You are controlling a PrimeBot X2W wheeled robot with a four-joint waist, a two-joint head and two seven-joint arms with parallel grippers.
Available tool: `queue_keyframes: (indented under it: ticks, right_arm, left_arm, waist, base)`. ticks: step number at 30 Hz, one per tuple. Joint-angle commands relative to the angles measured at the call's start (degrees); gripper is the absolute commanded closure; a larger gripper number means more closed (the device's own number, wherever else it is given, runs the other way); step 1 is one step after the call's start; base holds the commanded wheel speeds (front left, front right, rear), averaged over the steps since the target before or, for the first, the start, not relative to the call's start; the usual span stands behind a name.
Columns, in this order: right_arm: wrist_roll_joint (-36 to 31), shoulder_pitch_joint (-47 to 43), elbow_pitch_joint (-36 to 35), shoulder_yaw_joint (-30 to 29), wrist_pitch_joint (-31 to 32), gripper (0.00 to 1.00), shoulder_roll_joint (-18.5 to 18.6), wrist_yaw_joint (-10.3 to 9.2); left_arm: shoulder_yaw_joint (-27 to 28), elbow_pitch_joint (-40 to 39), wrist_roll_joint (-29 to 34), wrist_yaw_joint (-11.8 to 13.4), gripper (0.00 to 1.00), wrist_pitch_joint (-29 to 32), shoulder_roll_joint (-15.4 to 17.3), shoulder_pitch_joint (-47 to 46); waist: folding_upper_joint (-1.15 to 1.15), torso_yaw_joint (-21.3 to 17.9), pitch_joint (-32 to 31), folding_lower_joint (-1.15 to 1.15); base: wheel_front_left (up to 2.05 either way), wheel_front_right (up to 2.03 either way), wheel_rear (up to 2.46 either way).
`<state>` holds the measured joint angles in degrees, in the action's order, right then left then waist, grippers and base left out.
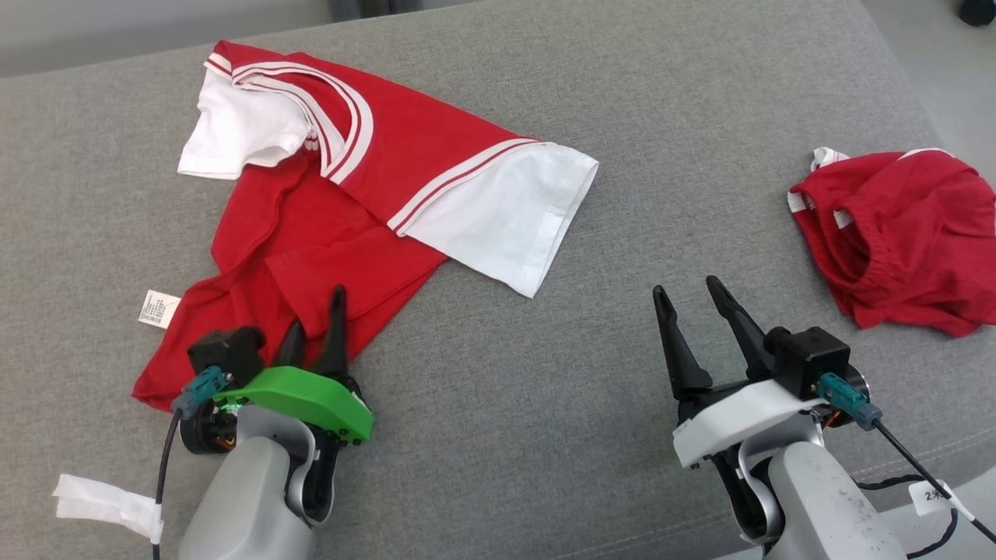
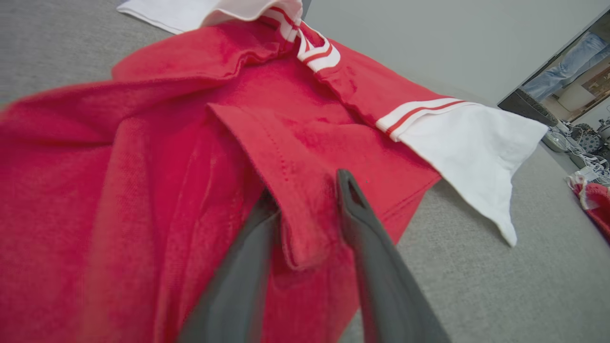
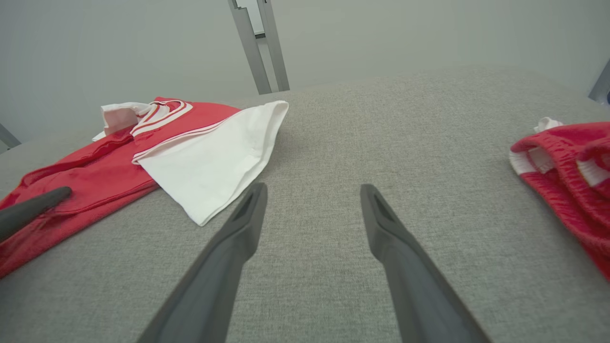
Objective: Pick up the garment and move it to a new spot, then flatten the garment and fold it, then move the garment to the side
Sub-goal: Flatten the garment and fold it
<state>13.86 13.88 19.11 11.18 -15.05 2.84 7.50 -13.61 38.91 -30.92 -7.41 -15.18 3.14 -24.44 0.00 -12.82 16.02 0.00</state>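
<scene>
The garment (image 1: 373, 155) is a red shirt with white sleeves and white-striped collar, lying crumpled on the left half of the grey cushioned surface (image 1: 545, 373). My left gripper (image 1: 317, 309) is at its near hem. In the left wrist view, a raised fold of the garment (image 2: 286, 119) lies between the two fingers of the left gripper (image 2: 307, 186), which stand narrowed but still apart on either side of it. My right gripper (image 1: 686, 286) hovers open over bare surface to the right of the garment (image 3: 95, 171), its fingers (image 3: 238, 228) wide apart with nothing between them.
A second red piece, shorts with an elastic waistband (image 1: 895, 233), lies bunched at the right edge. A white care label (image 1: 159, 307) sticks out from the shirt's left side. The surface's near edge runs just below the right wrist. Bare cushion separates the two pieces.
</scene>
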Motion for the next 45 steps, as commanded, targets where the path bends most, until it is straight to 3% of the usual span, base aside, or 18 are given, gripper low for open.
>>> queue_keyframes:
  ticks: [1, 9, 20, 31, 32, 33, 40, 45]
  right_arm:
    - [-0.27, 0.13, 0.29, -0.17, -0.15, 0.0, 0.13, -0.03]
    - [-1.2, -2.43, 2.36, -0.26, -0.15, 0.0, 0.14, -0.03]
    - [-1.1, -6.97, 3.99, -2.55, -0.15, 0.0, 0.16, -0.03]
    - [-1.92, -7.36, 4.13, -0.92, -0.15, 0.0, 0.12, -0.03]
    - [-2.21, -7.01, 3.95, -0.15, -0.15, 0.0, 0.11, -0.03]
    - [-2.49, -6.31, 3.67, 0.93, -0.15, 0.0, 0.12, -0.03]
    - [-3.04, -1.39, 3.53, 10.19, -0.15, 0.0, 0.12, -0.03]
    - [-3.71, 2.82, 9.59, 16.82, -0.15, 0.0, 0.18, -0.03]
  left_arm:
    - [0.36, 0.12, 0.98, -0.14, 1.0, 0.08, 0.37, 0.94]
    - [1.37, -1.61, 1.91, -0.09, 1.0, 0.07, 0.16, 6.16]
    - [4.99, -6.26, 1.17, -0.08, 1.0, 0.06, -0.06, 18.4]
    - [11.08, -4.14, 5.64, 0.21, 1.0, 0.06, -0.09, 22.73]
    - [11.32, -3.87, 5.79, 0.22, 0.7, 0.06, -0.1, 22.62]
    - [11.4, -3.55, 5.67, 0.26, 0.0, 0.06, -0.12, 22.31]
    - [9.02, -4.88, 4.52, 1.08, 0.0, 0.06, -0.11, 19.66]
    - [5.78, -6.51, 4.36, 1.31, 0.0, 0.06, -0.09, 18.36]
  waist:
    - [0.0, 0.3, -0.67, 0.0]
    - [0.0, 2.59, -7.27, 0.0]
    - [0.0, 8.74, -14.48, 0.0]
    - [0.0, 10.85, -15.07, 0.0]
    - [0.0, 11.01, -14.91, 0.0]
    - [0.0, 11.29, -14.52, 0.0]
    - [0.0, 15.78, -11.54, 0.0]
    - [0.0, 21.13, -9.57, 0.0]
  base:
    - [0.0, 0.0, 0.0]
    - [0.0, 0.0, 0.0]
    - [0.0, 0.0, 0.0]
    - [0.0, 0.0, 0.0]
    - [0.0, 0.0, 0.0]
    - [0.0, 0.0, 0.0]
    - [0.0, 0.0, 0.0]
    - [0.0, 0.0, 0.0]
